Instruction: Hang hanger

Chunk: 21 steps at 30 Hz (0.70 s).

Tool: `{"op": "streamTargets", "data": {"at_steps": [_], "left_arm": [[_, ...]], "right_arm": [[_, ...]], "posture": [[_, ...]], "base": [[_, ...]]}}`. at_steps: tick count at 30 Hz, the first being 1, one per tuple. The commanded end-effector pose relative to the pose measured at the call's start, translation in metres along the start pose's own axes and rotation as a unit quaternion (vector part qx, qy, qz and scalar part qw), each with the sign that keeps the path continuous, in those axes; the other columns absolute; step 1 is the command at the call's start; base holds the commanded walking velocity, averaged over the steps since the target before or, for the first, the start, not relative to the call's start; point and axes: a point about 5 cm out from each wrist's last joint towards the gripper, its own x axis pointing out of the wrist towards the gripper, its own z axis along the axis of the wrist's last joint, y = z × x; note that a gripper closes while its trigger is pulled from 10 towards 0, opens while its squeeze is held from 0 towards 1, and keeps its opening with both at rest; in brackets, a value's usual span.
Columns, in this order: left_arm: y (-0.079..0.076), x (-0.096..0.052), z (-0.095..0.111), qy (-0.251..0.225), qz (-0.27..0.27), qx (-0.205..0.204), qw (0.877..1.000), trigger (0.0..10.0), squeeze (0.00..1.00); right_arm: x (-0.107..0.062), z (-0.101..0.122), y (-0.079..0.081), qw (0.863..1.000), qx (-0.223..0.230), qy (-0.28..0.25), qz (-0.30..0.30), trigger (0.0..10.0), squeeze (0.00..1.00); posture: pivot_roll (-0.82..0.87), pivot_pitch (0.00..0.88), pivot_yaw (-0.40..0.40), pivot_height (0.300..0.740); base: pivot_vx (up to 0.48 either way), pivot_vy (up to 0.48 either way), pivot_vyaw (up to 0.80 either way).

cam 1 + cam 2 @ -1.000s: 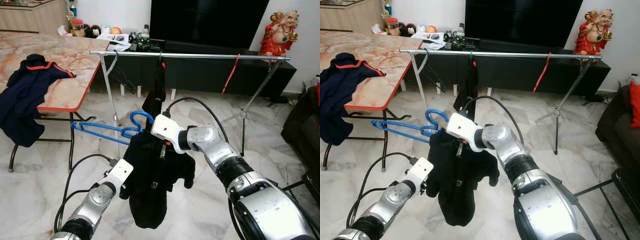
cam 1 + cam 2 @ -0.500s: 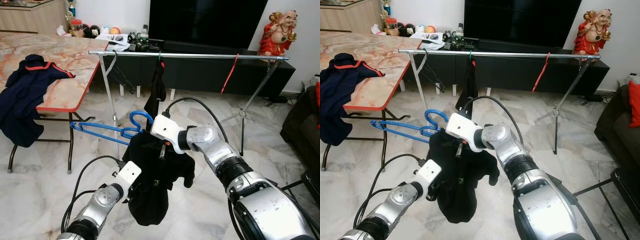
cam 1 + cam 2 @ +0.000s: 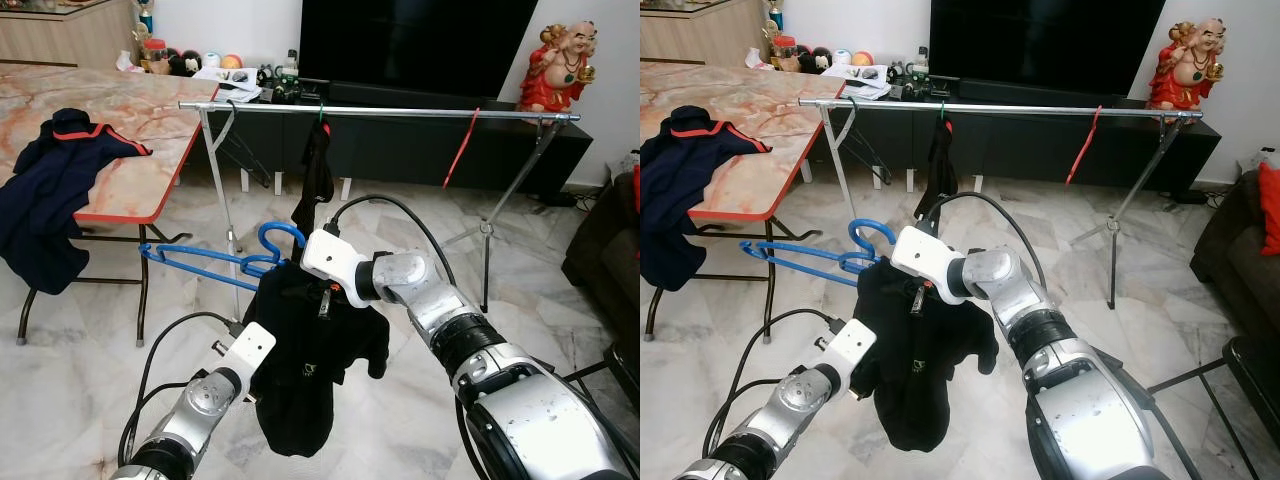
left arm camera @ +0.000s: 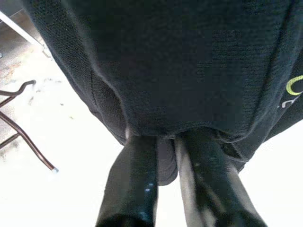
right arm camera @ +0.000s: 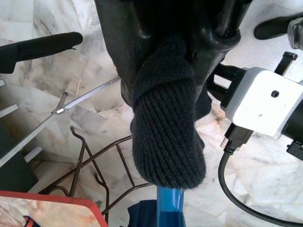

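Note:
A blue hanger (image 3: 215, 258) carries a black shirt (image 3: 312, 350) in mid-air in front of the steel clothes rail (image 3: 400, 112). My right gripper (image 5: 175, 52) is shut around the shirt's knit collar and the hanger's neck; a blue stub (image 5: 169, 213) shows under the collar. The hanger's hook (image 3: 283, 234) and one arm stick out to the left. My left gripper (image 4: 163, 146) pinches the shirt's lower side, its two fingers close together on the fabric. Another black garment (image 3: 317, 170) and a red hanger (image 3: 460, 148) hang on the rail.
A marble-topped table (image 3: 130, 120) with a navy jacket (image 3: 50, 190) draped over its edge stands at the left. Behind the rail are a dark TV console (image 3: 420, 150) and a red statue (image 3: 558, 65). A dark sofa (image 3: 605, 250) is at the right.
My left arm moved in toward the shirt, bunching its lower part, then eased back slightly so the hem hangs lower again. The right arm and hanger stay where they were.

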Motion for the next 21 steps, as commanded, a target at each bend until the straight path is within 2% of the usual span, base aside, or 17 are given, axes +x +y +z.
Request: {"op": "streamTargets", "data": {"at_steps": [1,17,21], "left_arm": [[0.001,0.001,0.002,0.003,0.003,-0.004,1.000,0.0,0.00],[0.000,0.002,0.004,-0.006,0.007,-0.008,1.000,0.0,0.00],[0.003,0.001,0.002,-0.004,0.012,-0.007,1.000,0.0,0.00]], "right_arm": [[-0.002,0.013,-0.005,1.000,-0.014,-0.022,-0.009,0.0,0.00],[-0.005,0.004,-0.004,1.000,-0.009,-0.013,-0.009,0.0,0.00],[-0.010,-0.010,-0.004,1.000,-0.005,0.004,-0.010,0.0,0.00]], "posture": [[0.14,0.000,-0.113,0.740],[0.14,0.000,-0.111,0.740],[0.14,0.000,-0.110,0.740]], "base": [[0.000,0.000,0.00],[0.000,0.000,0.00],[0.000,0.000,0.00]]}}
